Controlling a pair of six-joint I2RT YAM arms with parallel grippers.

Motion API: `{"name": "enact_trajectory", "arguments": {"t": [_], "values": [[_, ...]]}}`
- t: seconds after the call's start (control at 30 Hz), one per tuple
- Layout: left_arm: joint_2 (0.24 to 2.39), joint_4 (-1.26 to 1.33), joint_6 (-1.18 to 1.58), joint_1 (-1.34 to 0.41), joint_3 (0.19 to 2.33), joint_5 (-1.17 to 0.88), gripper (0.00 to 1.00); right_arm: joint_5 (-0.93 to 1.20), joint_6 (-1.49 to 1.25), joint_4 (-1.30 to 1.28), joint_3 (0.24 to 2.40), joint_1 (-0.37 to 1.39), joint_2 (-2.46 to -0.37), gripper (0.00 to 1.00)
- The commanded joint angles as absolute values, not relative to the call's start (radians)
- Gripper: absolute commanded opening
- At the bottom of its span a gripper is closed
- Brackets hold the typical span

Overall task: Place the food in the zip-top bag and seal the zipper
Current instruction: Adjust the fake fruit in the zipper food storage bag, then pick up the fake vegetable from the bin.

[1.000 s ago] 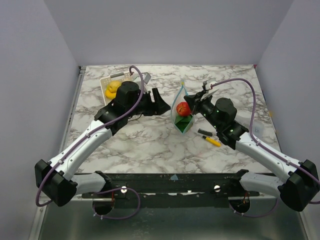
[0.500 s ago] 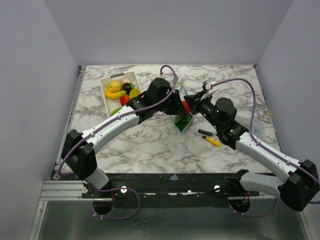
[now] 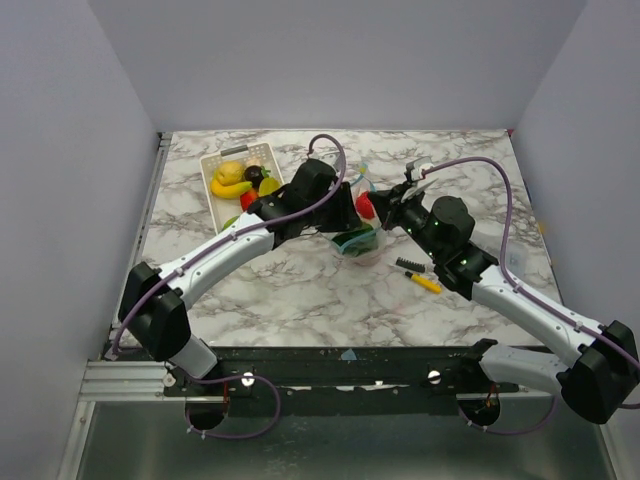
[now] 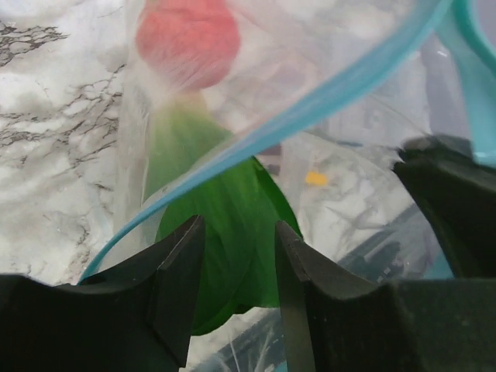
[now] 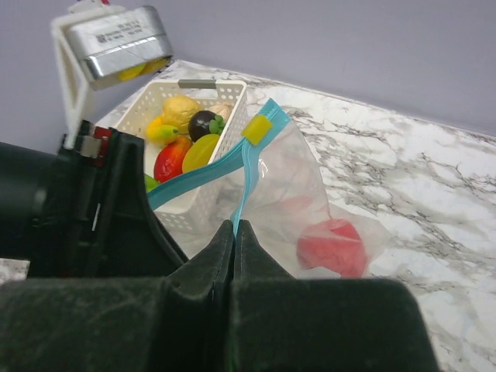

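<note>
On the marble counter (image 3: 300, 290), centre toward the far edge, our zip-top bag (image 5: 287, 186) hangs upright, mouth up. The right gripper (image 5: 235, 226) pinches its zipper (image 5: 245, 178). The left gripper (image 4: 239, 225) is parted, seemingly empty. A red apple (image 5: 332, 246) and a green leaf (image 4: 232, 201) lie inside.

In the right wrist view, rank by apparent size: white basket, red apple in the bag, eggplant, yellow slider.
1. white basket
2. red apple, nearer the camera
3. eggplant and yellow slider look alike; not ranked.
</note>
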State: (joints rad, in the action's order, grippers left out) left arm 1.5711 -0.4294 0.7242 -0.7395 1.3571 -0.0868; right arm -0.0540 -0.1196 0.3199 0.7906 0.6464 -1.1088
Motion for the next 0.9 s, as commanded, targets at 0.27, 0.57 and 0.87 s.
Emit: {"name": "enact_trajectory", "arguments": {"t": [0.27, 0.57, 0.87], "values": [[1.301, -0.373, 0.604, -0.724, 1.266, -0.175, 0.69, -0.034, -0.114, 0.342, 0.802, 0.65, -1.106, 0.0], [1.105, -0.444, 0.561, -0.59, 1.16, -0.029, 0.88, -0.031, -0.111, 0.351, 0.797, 0.649, -1.105, 0.01], [1.087, -0.537, 0.616, -0.358, 1.031, 0.176, 0.9, -0.029, -0.105, 0.356, 0.792, 0.65, -1.103, 0.01]]}}
